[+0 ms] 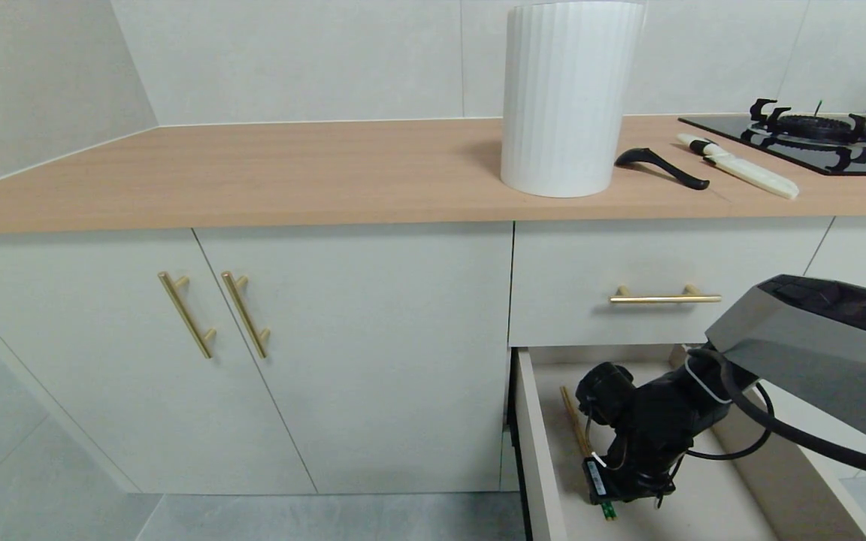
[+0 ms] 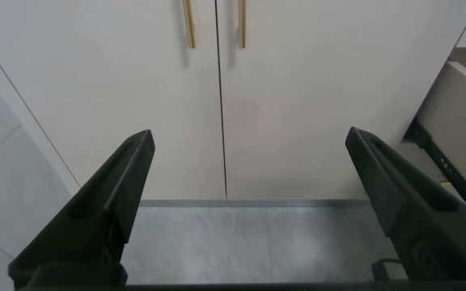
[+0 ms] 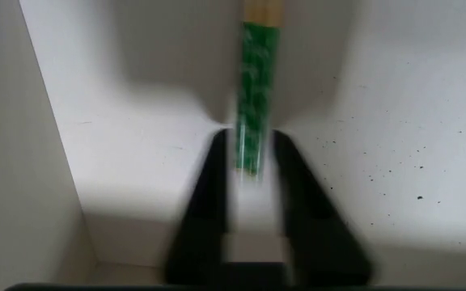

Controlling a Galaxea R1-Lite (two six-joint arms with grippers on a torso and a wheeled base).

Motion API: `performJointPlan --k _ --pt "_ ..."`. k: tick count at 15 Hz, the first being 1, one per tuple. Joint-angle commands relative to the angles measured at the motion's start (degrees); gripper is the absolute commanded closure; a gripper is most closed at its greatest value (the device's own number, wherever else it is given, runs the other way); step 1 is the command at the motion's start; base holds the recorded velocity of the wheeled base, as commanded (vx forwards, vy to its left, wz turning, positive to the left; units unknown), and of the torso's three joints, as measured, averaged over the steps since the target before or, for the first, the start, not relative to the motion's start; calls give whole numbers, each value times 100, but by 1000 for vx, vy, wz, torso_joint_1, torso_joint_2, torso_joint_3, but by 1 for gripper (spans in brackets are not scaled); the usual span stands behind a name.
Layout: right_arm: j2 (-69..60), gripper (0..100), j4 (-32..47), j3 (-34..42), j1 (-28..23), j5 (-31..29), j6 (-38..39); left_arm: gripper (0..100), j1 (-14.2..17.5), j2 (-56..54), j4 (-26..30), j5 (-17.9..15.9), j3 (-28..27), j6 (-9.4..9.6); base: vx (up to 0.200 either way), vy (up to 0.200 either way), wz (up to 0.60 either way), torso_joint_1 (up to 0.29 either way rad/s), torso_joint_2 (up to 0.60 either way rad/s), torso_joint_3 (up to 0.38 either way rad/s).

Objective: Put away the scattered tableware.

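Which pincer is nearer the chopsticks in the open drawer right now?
Right. The right pincer is inside the drawer at the green end of the chopsticks; the left pincer hangs open outside it, facing the cabinet doors.

A wooden countertop bears a white ribbed canister, a black utensil, a pale knife — a hob farther right.

One canister, one knife, one black utensil.

chopstick and right claw blurred, white container top cropped
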Motion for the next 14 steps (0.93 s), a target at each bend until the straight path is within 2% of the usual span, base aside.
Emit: performJointPlan --k 1,5,7,11,14 --pt "-11 0 2 -2 0 -2 -1 0 0 9 -1 4 0 0 0 0 0 0 0 0" --pt "-29 0 11 -2 0 -11 -1 0 0 9 -1 4 0 0 0 0 0 0 0 0" --pt "-416 0 55 24 0 -204 8 0 0 9 -1 4 0 0 0 0 0 0 0 0" --pt "-2587 0 626 174 -202 -309 -1 0 0 9 -1 4 0 0 0 0 0 0 0 0" --pt "-3852 0 635 174 -474 -573 -62 0 0 9 -1 4 0 0 0 0 0 0 0 0"
